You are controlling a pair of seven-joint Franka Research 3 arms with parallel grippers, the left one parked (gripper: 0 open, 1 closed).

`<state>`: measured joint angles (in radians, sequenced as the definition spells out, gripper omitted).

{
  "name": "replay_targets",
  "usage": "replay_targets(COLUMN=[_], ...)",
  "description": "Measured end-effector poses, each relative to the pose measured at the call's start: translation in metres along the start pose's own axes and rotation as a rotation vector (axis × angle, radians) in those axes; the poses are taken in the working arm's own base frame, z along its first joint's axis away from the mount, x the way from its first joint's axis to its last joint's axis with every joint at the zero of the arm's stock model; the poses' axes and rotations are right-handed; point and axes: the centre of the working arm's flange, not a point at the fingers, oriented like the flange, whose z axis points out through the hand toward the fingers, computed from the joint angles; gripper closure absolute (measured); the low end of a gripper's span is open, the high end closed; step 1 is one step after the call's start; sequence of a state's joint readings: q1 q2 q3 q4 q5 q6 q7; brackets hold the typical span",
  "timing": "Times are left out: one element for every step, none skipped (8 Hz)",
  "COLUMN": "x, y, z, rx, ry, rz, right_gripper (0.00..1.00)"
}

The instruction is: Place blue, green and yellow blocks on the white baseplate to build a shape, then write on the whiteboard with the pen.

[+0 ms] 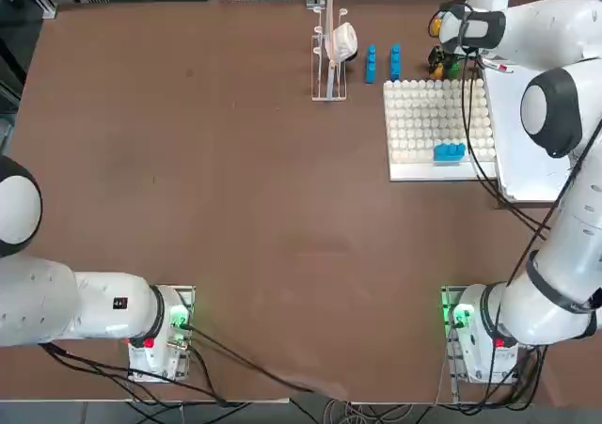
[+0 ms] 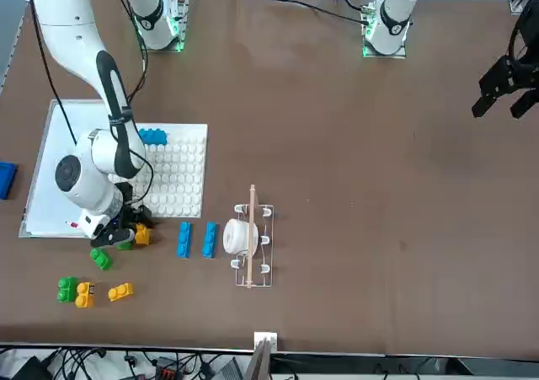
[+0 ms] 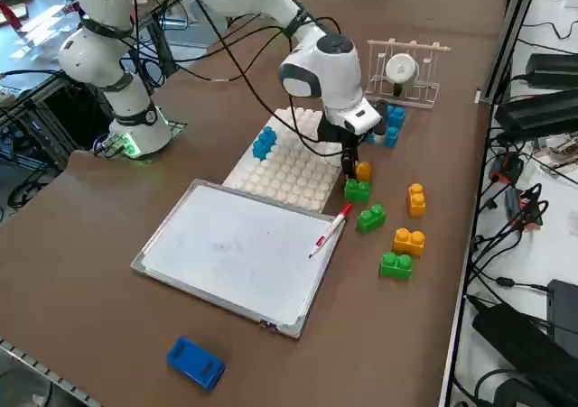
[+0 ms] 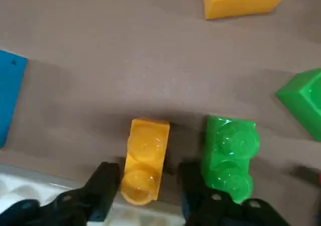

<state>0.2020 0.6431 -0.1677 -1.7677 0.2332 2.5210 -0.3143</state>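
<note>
In the top view, the right claw is hanging at the 1 o'clock side of the desk, just past the far edge of the white studded baseplate. One blue block is sitting near the baseplate's 5 o'clock edge, and two more blue blocks are lying at its 11 o'clock. The whiteboard is lying alongside at 3 o'clock. In the front view, the claw is reaching down at the baseplate's 7 o'clock, beside a yellow block; two other yellow blocks and green blocks are lying farther out around 7 o'clock. A wire rack bearing a white roll is standing at the baseplate's 4 o'clock. In the right side view, the red-ended pen is resting on the whiteboard toward 2 o'clock, while a chunky blue object is lying on the desk at the board's 7 o'clock. In the right wrist view, the claw is standing open around the yellow block, with a gap showing on each side, so it is gripping nothing; a green block is lying just beside one finger.
</note>
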Motion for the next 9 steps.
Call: replay_targets(x=[0.000, -0.001, -0.001, 0.000, 0.000, 0.001, 0.003, 0.006, 0.007], y=[0.000, 0.001, 0.001, 0.001, 0.000, -0.002, -0.005, -0.010, -0.015], z=[0.003, 0.005, 0.007, 0.007, 0.006, 0.006, 0.004, -0.001, -0.013], rx=[-0.002, -0.004, -0.005, -0.006, -0.006, -0.005, -0.004, 0.001, 0.019], ry=[0.002, 0.003, 0.004, 0.006, 0.007, 0.009, 0.013, 0.011, -0.016], rz=[0.000, 0.001, 0.001, 0.001, 0.000, -0.003, -0.008, -0.014, -0.008], right_gripper=[0.33, 0.39, 0.48, 0.56, 0.59, 0.59, 0.59, 0.59, 0.59])
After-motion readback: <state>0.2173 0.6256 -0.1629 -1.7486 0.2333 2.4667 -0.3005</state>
